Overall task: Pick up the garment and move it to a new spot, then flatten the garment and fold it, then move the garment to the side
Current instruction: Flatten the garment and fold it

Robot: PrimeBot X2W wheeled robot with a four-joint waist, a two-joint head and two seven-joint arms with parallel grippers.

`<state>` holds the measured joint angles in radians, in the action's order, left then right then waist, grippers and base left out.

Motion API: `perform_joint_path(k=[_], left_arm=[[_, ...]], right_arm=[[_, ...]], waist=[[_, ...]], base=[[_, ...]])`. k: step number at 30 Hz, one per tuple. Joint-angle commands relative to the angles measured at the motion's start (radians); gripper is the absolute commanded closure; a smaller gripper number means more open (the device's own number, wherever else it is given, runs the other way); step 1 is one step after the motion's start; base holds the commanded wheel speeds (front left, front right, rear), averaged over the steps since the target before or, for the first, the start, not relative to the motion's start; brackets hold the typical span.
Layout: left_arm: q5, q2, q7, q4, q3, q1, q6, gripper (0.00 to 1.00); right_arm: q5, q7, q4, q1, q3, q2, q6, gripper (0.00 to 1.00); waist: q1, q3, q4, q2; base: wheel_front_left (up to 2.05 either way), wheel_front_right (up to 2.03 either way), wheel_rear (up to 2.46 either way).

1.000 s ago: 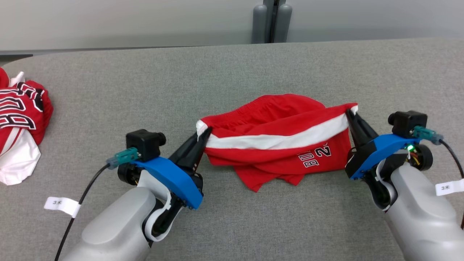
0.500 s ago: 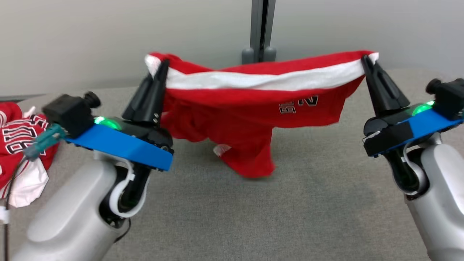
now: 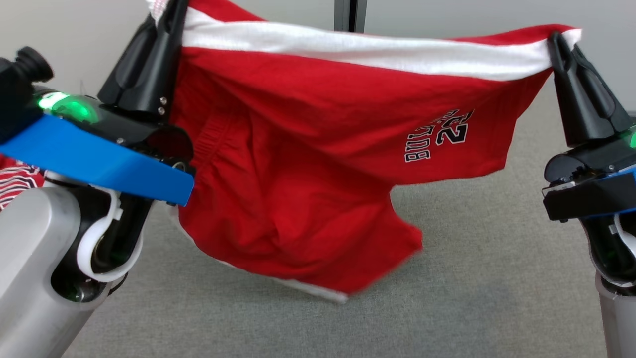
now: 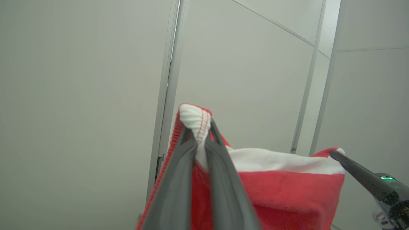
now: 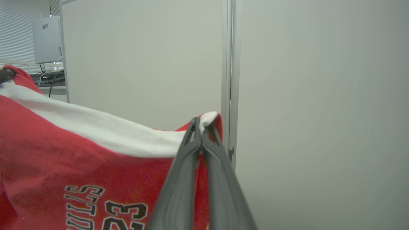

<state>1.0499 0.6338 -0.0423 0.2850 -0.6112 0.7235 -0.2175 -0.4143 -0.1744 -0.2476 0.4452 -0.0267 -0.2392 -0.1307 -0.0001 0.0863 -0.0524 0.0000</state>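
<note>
The red shorts [image 3: 308, 164] hang in the air above the middle of the grey counter [image 3: 472, 278], stretched wide between the two arms. The left pincer [image 3: 171, 15] is clamped shut on one end of the white band [image 3: 348, 47], with the gathered cloth bunched between its tips. The right pincer [image 3: 556, 42] is pinched tight on the other end. The band runs nearly level between them and sags a little in the middle. Black and white lettering [image 3: 439, 134] faces the robot, nearer the right arm. The lowest corner of the shorts is blurred and hangs close to the counter; I cannot tell whether it touches. Another red garment [image 3: 15, 181] lies at the counter's left edge.
</note>
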Motion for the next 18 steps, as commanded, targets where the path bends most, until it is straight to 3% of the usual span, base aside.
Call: perform_joint_path(k=[1,9,13,18], left_arm=[[0.004,0.000,0.011,-0.020,-0.008,0.018,0.004,1.00],[-0.040,-0.042,0.065,-0.204,-0.038,0.200,0.065,1.00],[-0.083,-0.102,0.022,-0.319,-0.018,0.350,0.094,1.00],[-0.106,-0.153,-0.031,-0.415,-0.001,0.453,0.125,1.00]], right_arm=[[0.023,-0.006,0.014,0.005,0.002,0.000,0.000,1.00],[0.062,0.058,0.240,0.244,-0.038,0.041,0.000,1.00],[0.106,0.146,0.353,0.426,-0.025,0.071,0.000,1.00],[0.160,0.222,0.442,0.535,-0.021,0.105,0.000,1.00]], waist=[[0.0001,0.033,0.010,0.0000],[0.0001,0.176,-0.015,0.0000],[0.0001,0.217,-0.036,0.0000],[0.0001,0.254,-0.052,0.0000]], base=[[0.00,0.00,0.00],[0.00,0.00,0.00],[0.00,0.00,0.00],[0.00,0.00,0.00]])
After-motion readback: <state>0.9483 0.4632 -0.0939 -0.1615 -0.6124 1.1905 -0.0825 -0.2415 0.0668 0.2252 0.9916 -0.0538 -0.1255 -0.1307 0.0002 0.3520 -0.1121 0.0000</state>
